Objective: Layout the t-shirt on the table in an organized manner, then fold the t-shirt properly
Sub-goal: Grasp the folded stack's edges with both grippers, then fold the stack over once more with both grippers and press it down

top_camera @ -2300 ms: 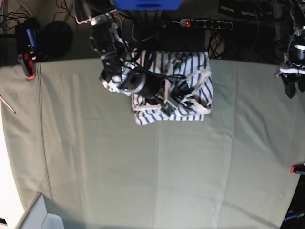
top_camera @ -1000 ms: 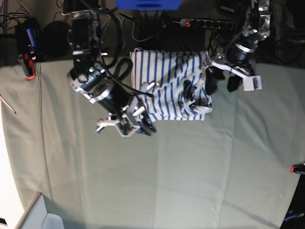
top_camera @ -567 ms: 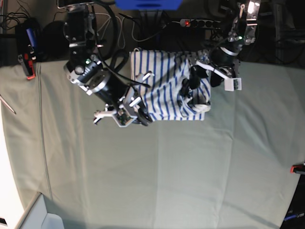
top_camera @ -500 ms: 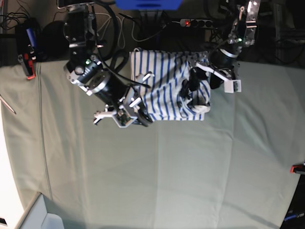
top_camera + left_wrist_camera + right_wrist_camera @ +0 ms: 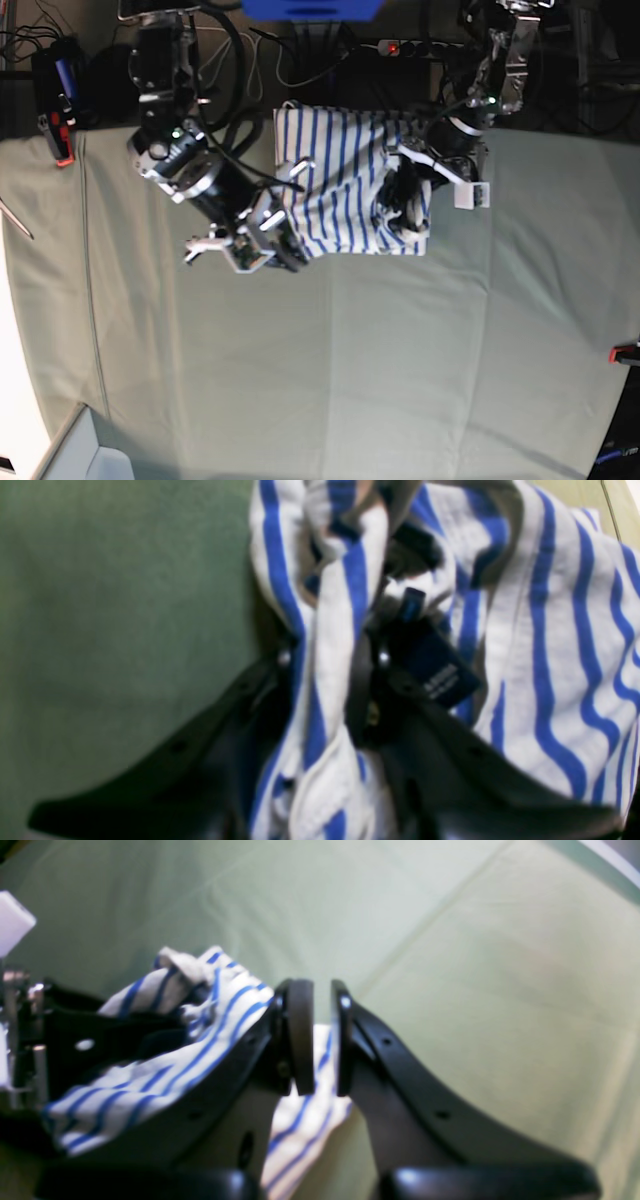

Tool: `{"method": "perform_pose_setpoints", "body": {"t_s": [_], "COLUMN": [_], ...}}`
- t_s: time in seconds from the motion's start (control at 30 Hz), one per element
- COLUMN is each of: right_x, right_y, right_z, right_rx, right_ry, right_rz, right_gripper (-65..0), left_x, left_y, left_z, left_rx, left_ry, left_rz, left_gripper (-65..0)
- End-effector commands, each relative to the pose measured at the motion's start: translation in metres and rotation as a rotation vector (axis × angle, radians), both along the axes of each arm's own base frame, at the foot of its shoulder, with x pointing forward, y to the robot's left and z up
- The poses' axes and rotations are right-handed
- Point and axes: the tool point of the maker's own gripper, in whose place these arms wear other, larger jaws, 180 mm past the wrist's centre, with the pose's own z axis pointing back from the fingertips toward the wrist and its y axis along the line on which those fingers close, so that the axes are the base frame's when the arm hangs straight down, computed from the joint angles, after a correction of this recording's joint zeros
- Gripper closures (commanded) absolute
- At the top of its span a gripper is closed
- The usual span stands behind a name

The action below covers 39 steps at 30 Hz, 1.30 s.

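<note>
In the left wrist view, the t-shirt (image 5: 525, 645) fills the right and middle of the picture, bunched in thick folds, with the green table (image 5: 115, 610) cloth on the left. The left gripper (image 5: 327, 680) has its two black jaws drawn in on a rolled fold of striped fabric that runs up between them, so it has hold of the t-shirt. A small dark label (image 5: 440, 672) lies just to the right of the right-hand jaw, touching the cloth there.

In the right wrist view, the right gripper (image 5: 320, 1037) stands with its round pads nearly together, only a narrow slit between them, and nothing caught in that slit. The t-shirt (image 5: 200, 1040) lies to the left of and behind the jaws, its near edge showing through the gap below the pads. The pale table (image 5: 475, 965) spreads to the right and far side.

In the base view, the t-shirt (image 5: 340, 185) lies crumpled at the far middle of the table (image 5: 330, 370). The left gripper (image 5: 405, 200) comes down from the far right, its arm bent at the elbow, and bites into the right side of the garment. The right gripper (image 5: 285, 250) reaches in from the far left, its arm slanting toward the near right, and sits at the t-shirt's near left corner.
</note>
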Motion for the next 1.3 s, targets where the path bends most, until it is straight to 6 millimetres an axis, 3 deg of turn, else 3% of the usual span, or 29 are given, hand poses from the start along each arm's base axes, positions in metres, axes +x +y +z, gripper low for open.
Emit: {"method": "perform_pose_setpoints", "body": {"t_s": [0.0, 0.23, 0.47, 0.57, 0.67, 0.87, 1.1, 1.27], "right_x": [0.011, 0.026, 0.028, 0.028, 0.027, 0.025, 0.023, 0.023], "right_y": [-0.002, -0.043, -0.082, -0.099, -0.117, -0.143, -0.146, -0.146], "right_z": [0.02, 0.023, 0.019, 0.018, 0.016, 0.015, 0.014, 0.013], "right_rx": [0.031, 0.009, -0.015, -0.025, -0.036, -0.05, -0.052, -0.053], "right_ry": [-0.063, -0.08, -0.072, -0.069, -0.066, -0.062, -0.058, -0.057], "right_rz": [-0.012, -0.121, -0.224, -0.268, -0.315, -0.383, -0.392, -0.392], "right_gripper": [-4.5, -4.5, -4.5, -4.5, -4.5, -4.5, -4.5, -4.5], "left_x": [0.006, 0.052, 0.111, 0.123, 0.129, 0.145, 0.135, 0.127], "left_y": [-0.001, -0.018, -0.074, -0.098, -0.128, -0.164, -0.207, -0.218], "left_z": [0.001, 0.028, 0.057, 0.06, 0.063, 0.071, 0.073, 0.067], "left_rx": [0.017, 0.11, 0.249, 0.287, 0.29, 0.329, 0.495, 0.557], "left_ry": [0.0, -0.111, -0.238, -0.263, -0.276, -0.295, -0.399, -0.425], "left_rz": [-0.017, -0.213, -0.535, -0.705, -0.839, -0.947, -1.122, -1.175], "left_gripper": [-0.6, -0.2, -0.2, -0.2, -0.2, -0.2, -0.2, -0.5]}}
